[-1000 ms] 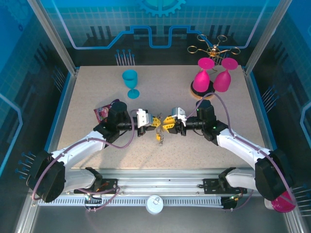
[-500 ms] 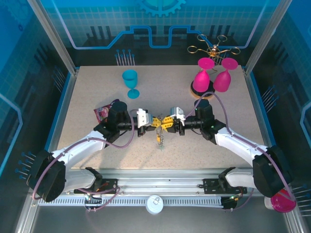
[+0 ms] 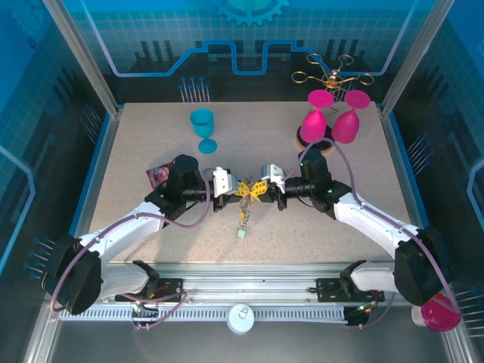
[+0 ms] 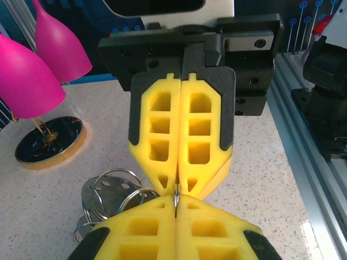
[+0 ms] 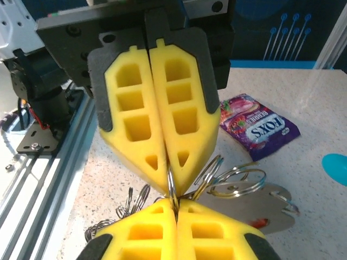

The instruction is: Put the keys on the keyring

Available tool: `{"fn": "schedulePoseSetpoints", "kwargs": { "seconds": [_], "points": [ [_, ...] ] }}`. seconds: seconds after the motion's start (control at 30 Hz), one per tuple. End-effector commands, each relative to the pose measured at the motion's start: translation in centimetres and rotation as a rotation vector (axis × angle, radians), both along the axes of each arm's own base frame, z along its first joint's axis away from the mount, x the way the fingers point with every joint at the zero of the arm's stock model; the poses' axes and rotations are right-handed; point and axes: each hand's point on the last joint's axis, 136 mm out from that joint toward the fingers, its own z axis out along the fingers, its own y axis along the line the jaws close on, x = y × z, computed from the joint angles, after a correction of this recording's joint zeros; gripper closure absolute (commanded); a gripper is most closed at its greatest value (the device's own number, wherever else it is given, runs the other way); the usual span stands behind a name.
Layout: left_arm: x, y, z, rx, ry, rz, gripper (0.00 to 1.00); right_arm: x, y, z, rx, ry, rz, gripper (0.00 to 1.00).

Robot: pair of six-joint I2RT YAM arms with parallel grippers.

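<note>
1. At mid-surface, left gripper (image 3: 231,190) and right gripper (image 3: 259,189) meet tip to tip, both sets of jaws clamped on the keyring (image 5: 171,190) wire.
2. Below them the keys (image 3: 242,216) hang toward the surface (image 3: 151,144).
3. One side should hold steady while the other pries the coil apart with small twists; too hard a pull would likely slip the thin wire free.

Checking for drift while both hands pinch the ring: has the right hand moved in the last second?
Yes. The right hand has shifted slightly left, nearer the teal goblet.
</note>
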Motion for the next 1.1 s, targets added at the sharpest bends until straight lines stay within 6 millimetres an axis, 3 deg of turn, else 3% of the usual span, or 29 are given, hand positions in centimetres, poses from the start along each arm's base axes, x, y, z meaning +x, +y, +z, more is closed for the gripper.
{"fn": "schedulePoseSetpoints", "kwargs": {
  "seconds": [0.0,0.13,0.23,0.27,0.33,0.37,0.57,0.97,1.07],
  "points": [
    [0.0,-0.1,0.1,0.078,-0.014,-0.019,0.91,-1.5,0.2,-0.3,-0.194,-0.064,0.066,1.00],
    [0.1,0.2,-0.6,0.160,0.014,-0.024,0.82,-2.0,0.3,-0.7,-0.394,-0.102,0.105,1.00],
    [0.4,0.3,-0.7,0.193,0.020,-0.015,0.78,-2.1,0.8,0.1,-0.436,-0.126,0.119,1.00],
    [0.5,0.4,-0.7,0.199,0.021,-0.011,0.79,-2.1,1.0,0.4,-0.437,-0.136,0.120,1.00],
    [0.6,0.4,-0.6,0.204,0.017,-0.009,0.94,-2.2,1.3,0.9,-0.438,-0.150,0.127,1.00],
    [0.6,0.3,-0.5,0.202,0.015,-0.012,1.00,-2.2,1.4,1.2,-0.429,-0.151,0.128,1.00],
    [0.3,0.2,-0.4,0.175,-0.001,-0.021,1.00,-2.2,1.7,2.9,-0.279,-0.118,0.087,1.00],
    [-0.1,0.2,-0.1,0.072,-0.022,0.004,1.00,-0.9,1.2,3.0,-0.089,-0.030,-0.013,1.00],
    [0.0,0.2,0.1,0.041,-0.041,0.017,1.00,-0.6,0.6,3.1,-0.026,-0.012,-0.032,0.66]
  ]
}}
